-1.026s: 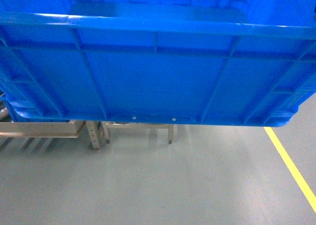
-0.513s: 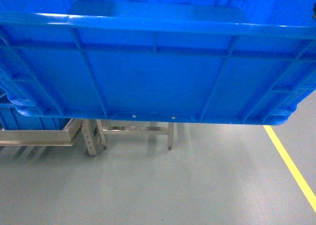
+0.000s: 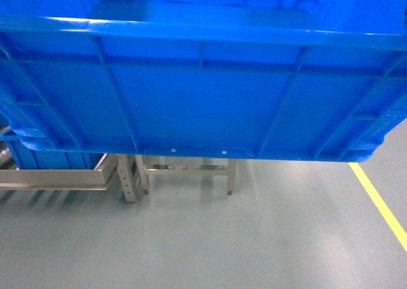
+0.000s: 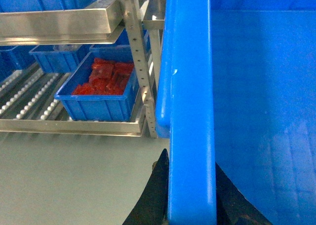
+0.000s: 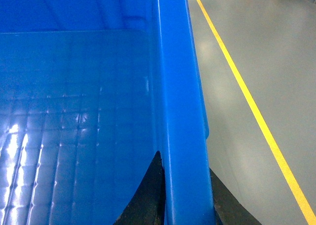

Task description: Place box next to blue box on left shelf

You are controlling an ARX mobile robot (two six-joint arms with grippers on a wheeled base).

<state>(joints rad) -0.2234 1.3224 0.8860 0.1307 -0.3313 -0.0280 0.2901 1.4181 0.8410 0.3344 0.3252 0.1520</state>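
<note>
The right gripper (image 5: 185, 200) is clamping the thick rim of the box (image 5: 74, 111), one dark finger (image 5: 145, 195) lying inside the wall and the other outside it. The box's gridded floor is catching glare. Beyond the rim, a yellow line (image 5: 247, 101) is crossing the grey floor (image 5: 266, 47).

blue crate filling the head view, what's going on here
The robot carries the crate with both arms. The left gripper clamps one side rim, the right gripper the other. The crate is empty and held above the floor. The roller shelf is off to the left, holding a smaller blue box of red parts. Nothing is placed yet.
</note>
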